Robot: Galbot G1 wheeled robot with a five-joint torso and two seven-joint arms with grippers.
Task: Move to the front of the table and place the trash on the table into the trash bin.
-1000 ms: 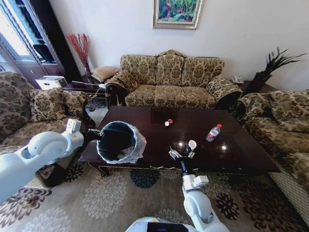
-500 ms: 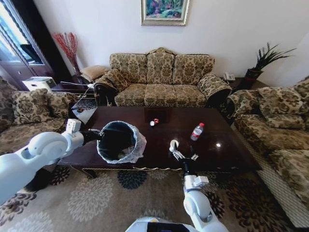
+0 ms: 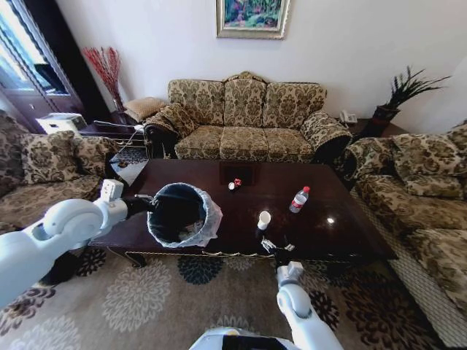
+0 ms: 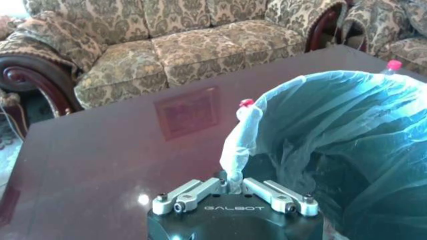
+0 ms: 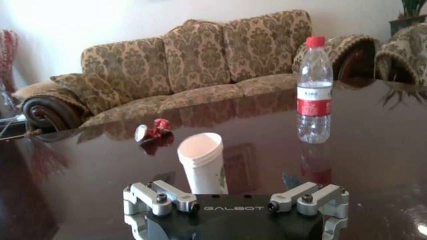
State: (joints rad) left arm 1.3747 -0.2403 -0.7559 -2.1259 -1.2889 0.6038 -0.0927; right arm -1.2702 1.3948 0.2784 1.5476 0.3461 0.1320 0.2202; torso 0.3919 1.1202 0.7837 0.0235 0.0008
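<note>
At the glossy dark wooden table's (image 3: pixel 343 237) near edge, the left gripper (image 4: pixel 231 186) pinches the bag-lined black trash bin's (image 3: pixel 182 215) rim; the right gripper (image 5: pixel 235 199), spread wide, faces an upright white paper cup (image 5: pixel 202 162).

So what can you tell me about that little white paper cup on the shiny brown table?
The small white paper cup stands upright on the glossy dark brown table, open mouth up, tapering toward its base, looking empty. It sits near the table's front edge, just ahead of the right gripper, whose fingers are spread open and not touching it. A clear red-capped water bottle stands farther back.
</note>
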